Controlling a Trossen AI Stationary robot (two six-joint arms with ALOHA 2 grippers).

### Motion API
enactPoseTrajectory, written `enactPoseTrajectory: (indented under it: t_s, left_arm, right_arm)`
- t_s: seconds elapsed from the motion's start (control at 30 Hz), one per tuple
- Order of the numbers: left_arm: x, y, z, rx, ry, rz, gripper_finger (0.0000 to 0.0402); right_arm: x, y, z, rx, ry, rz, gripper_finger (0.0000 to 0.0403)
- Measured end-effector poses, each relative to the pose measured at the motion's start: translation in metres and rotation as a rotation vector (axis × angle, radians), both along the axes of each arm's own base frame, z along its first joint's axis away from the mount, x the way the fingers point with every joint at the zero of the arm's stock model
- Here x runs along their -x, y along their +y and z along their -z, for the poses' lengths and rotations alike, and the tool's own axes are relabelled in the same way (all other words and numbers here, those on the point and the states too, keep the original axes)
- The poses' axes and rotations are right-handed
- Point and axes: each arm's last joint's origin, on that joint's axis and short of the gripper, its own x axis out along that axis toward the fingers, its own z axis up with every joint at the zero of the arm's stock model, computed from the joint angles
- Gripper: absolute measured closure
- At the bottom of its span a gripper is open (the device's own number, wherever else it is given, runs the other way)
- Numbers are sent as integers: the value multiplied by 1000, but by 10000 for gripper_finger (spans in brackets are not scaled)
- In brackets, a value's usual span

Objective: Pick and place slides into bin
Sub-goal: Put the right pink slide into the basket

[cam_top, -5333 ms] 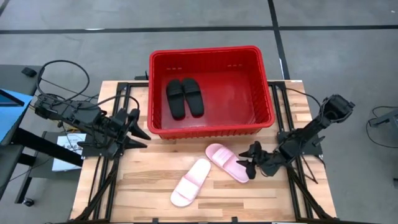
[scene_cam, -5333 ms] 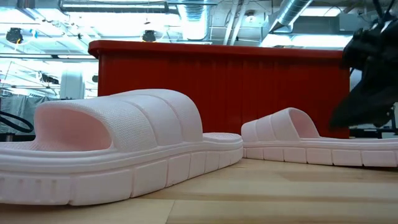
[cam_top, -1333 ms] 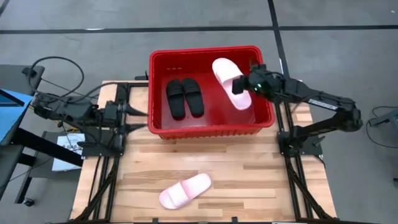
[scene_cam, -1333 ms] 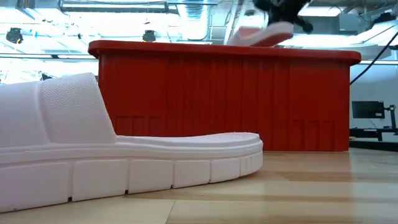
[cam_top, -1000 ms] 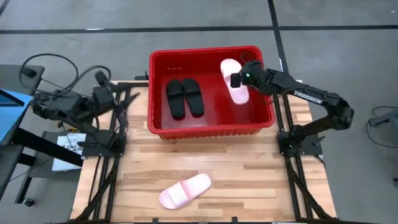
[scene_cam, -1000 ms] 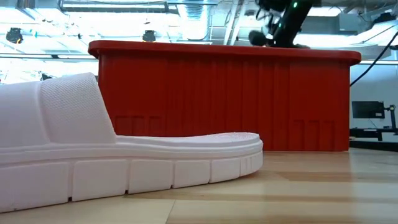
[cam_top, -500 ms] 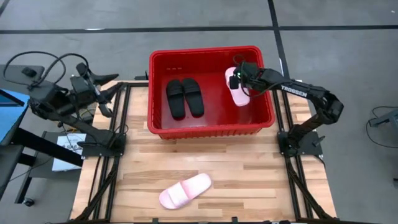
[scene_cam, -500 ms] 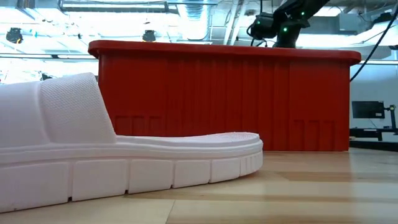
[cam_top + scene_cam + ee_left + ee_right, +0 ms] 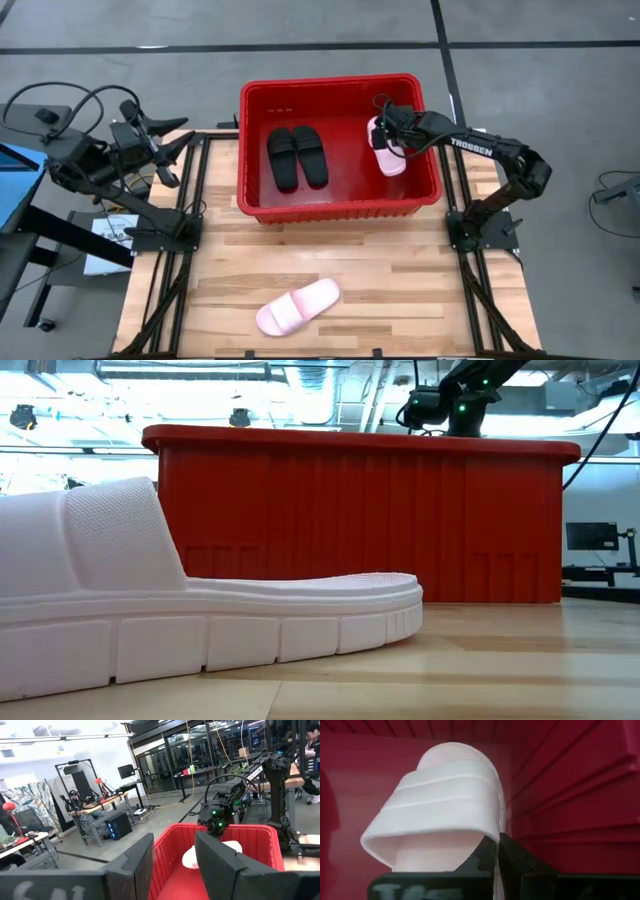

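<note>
Three of the four slides are in the red bin (image 9: 254, 205): the black pair (image 9: 297, 157) lies on its floor. My right gripper (image 9: 385, 133), closed on a pink slide (image 9: 388, 155), holds it inside the bin. One pink slide (image 9: 297, 306) waits on the tabletop (image 9: 400, 290). My left gripper (image 9: 163, 150) is half open and empty.

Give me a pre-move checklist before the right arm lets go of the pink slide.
1. Held pink slide inside the bin walls: ok.
2. Right gripper shut on the slide's strap: ok.
3. Slide resting on the bin floor: cannot tell.
4. Black slides clear of the drop spot: ok, they lie apart toward the bin's other side.
5. Left gripper away from the bin, open and empty: ok.
6. Last pink slide in the bin: not ok, it lies on the table.
</note>
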Motion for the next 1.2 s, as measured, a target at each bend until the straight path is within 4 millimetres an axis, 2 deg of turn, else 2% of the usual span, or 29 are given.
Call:
enactPoseTrajectory:
  t_s: [0.5, 0.93, 1.2]
  left_arm:
    - [0, 0, 3, -10, 34, 0, 266]
    - [0, 0, 4, -4, 33, 0, 266]
    - [0, 0, 4, 3, 31, 0, 266]
  right_arm:
    - [0, 0, 0, -18, -8, -17, 397]
    - [-1, 1, 0, -41, -4, -56, 292]
    - [-1, 1, 0, -48, 8, -84, 267]
